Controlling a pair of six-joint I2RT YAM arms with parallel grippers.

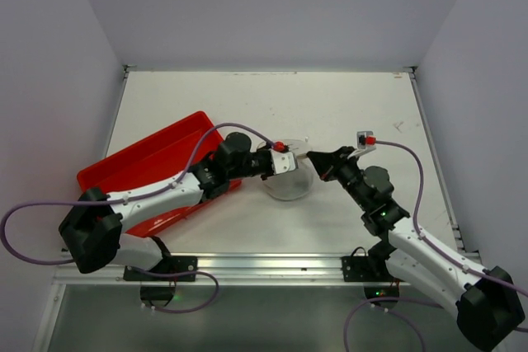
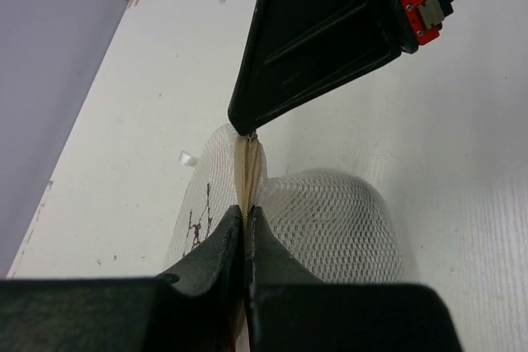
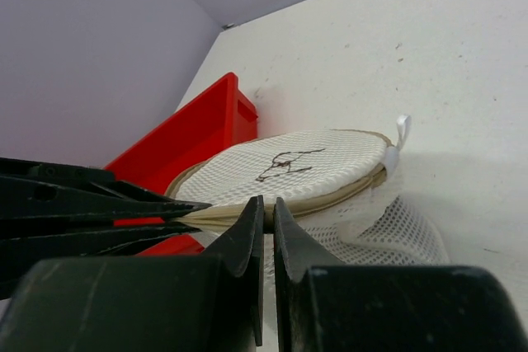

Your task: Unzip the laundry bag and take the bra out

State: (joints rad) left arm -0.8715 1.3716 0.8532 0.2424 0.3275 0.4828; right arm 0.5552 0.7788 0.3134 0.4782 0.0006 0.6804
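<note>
Now my left gripper (image 2: 245,218) and right gripper (image 3: 266,218) both clench the beige zipper rim (image 2: 250,166) of the laundry bag (image 1: 289,180) from opposite sides. It hangs above the table (image 1: 355,105) between them, just beside the red tray (image 1: 148,162)

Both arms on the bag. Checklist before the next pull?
1. Left gripper shut on the laundry bag at its beige zipper band: ok.
2. Right gripper pinching the same band: ok.
3. Zipper pull in either grip: cannot tell.
4. Zip open: cannot tell.
5. Bra in sight: not ok, none visible.
6. Red tray apart from the bag: ok.
</note>
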